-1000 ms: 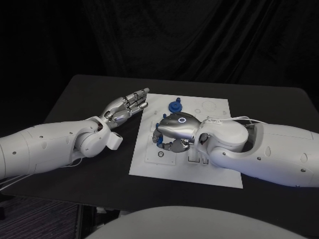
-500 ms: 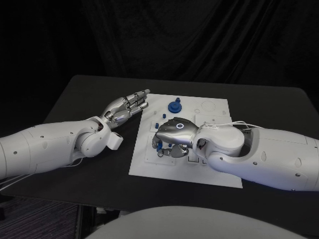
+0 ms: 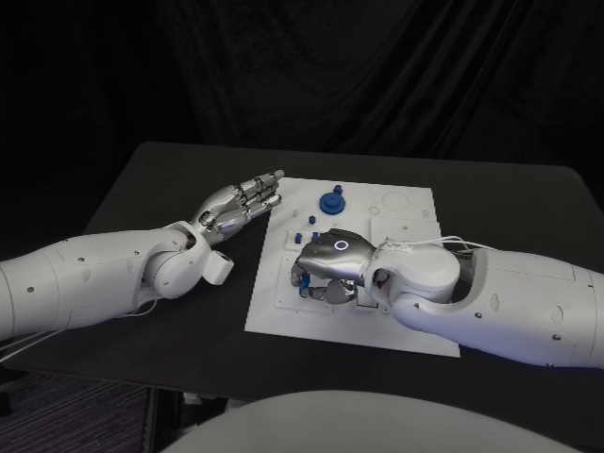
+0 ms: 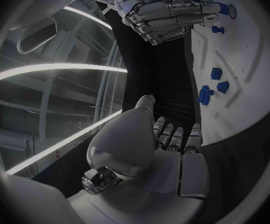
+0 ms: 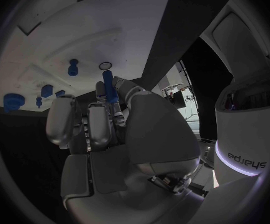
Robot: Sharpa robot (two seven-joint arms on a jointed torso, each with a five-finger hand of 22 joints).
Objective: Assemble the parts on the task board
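The white task board (image 3: pixel 292 319) lies mid-table. My right hand (image 3: pixel 332 261) hangs over its left-middle area with fingers curled down. In the right wrist view it pinches a slim blue peg (image 5: pixel 109 86) between thumb and fingers, the tip pointing at the board (image 5: pixel 110 25) close to a small round hole (image 5: pixel 105 65). A blue round part (image 3: pixel 330 201) stands at the board's far side, with smaller blue parts (image 3: pixel 310 220) nearer. My left hand (image 3: pixel 243 201) hovers open beside the board's left edge, holding nothing.
In the left wrist view, several loose blue parts (image 4: pixel 204 94) sit on the board (image 4: pixel 253 59) between my left hand (image 4: pixel 169 144) and my right hand (image 4: pixel 169 12). Black table (image 3: pixel 506 198) surrounds the board.
My right hand has shifted a little toward the near side of the board and sunk closer to it, the arm following. The left arm has not moved.
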